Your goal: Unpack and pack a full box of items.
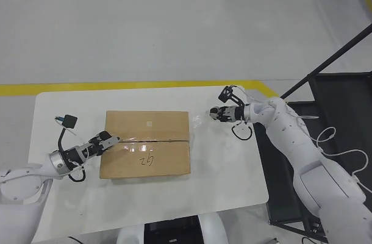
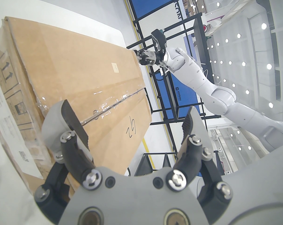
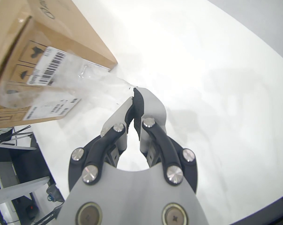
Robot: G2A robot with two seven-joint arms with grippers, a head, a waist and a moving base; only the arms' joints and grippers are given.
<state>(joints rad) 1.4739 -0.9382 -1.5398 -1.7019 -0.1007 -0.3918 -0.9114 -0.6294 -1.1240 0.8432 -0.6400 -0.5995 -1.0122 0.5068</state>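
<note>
A closed cardboard box (image 1: 146, 143) lies in the middle of the white table (image 1: 222, 177), its top seam (image 2: 113, 104) sealed with clear tape. My left gripper (image 1: 111, 139) is at the box's left end by the seam, open (image 2: 127, 108), one finger (image 2: 71, 118) over the box top. My right gripper (image 1: 213, 112) is just off the box's right end, shut (image 3: 134, 94) on a strip of clear tape (image 3: 85, 80). The strip stretches from the fingertips to the labelled end face of the box (image 3: 26, 36). The left wrist view shows the right gripper (image 2: 141, 57) beyond the box's far corner.
A black metal rack (image 1: 344, 104) stands off the table's right edge, behind my right arm. A yellow floor line (image 1: 113, 88) runs along the table's far side. Bare tabletop lies in front of and to the right of the box.
</note>
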